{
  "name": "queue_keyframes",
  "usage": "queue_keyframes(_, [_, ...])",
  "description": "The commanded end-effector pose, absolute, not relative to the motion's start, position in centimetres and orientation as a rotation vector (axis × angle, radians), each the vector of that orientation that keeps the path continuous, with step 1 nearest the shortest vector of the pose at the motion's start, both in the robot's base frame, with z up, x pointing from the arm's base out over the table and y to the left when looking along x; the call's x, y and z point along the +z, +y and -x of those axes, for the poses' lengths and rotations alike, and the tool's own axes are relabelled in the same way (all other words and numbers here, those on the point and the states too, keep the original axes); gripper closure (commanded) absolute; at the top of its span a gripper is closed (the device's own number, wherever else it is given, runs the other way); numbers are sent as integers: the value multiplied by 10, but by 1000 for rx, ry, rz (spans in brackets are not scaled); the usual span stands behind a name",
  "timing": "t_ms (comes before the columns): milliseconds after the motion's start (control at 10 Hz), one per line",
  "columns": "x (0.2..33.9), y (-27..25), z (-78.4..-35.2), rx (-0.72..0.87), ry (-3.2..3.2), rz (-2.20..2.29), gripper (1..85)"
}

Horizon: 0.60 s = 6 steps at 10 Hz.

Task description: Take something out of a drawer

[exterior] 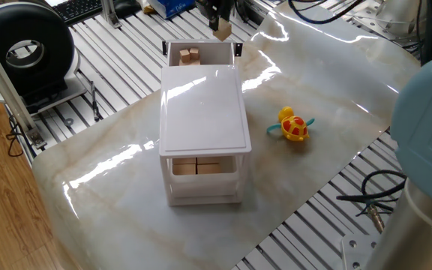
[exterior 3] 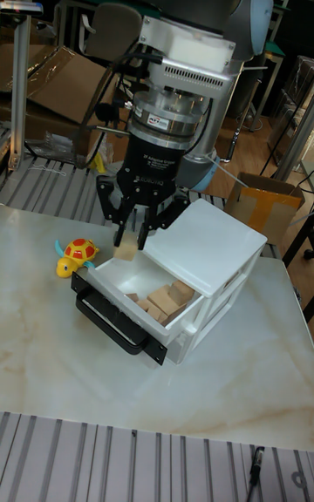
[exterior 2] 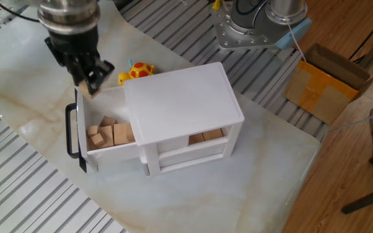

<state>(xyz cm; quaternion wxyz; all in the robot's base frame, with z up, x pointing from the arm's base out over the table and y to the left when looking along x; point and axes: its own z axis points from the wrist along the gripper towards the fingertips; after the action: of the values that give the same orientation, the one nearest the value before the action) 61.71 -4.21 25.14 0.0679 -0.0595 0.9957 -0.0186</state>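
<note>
Holding one wooden cube point(exterior 3: 127, 250) clear above the open top drawer point(exterior 3: 112, 280): gripper point(exterior 3: 130, 240), fingers clamped; loose cubes point(exterior 3: 161, 301) inside; toy point(exterior: 293, 126) at cabinet's point(exterior: 205, 112) three o'clock

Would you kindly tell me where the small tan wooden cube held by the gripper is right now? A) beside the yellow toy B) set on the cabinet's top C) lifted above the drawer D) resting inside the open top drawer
C: the gripper holds the small tan wooden cube in the air above the open white top drawer.

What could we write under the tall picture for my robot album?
The gripper holds a small wooden cube above the open top drawer, a toy turtle beside.
</note>
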Motion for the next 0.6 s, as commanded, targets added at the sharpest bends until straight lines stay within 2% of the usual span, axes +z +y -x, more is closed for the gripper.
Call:
queue_keyframes(0, [259, -44, -631, -40, 2927, 275, 847])
queue_keyframes(100, [257, -65, -627, -100, 2931, 358, 847])
queue_keyframes(300, [250, -116, -620, -104, 2885, 591, 847])
queue_keyframes(400, [251, -113, -625, -93, 2855, 638, 847])
queue_keyframes(500, [249, -95, -614, 27, 2904, 535, 847])
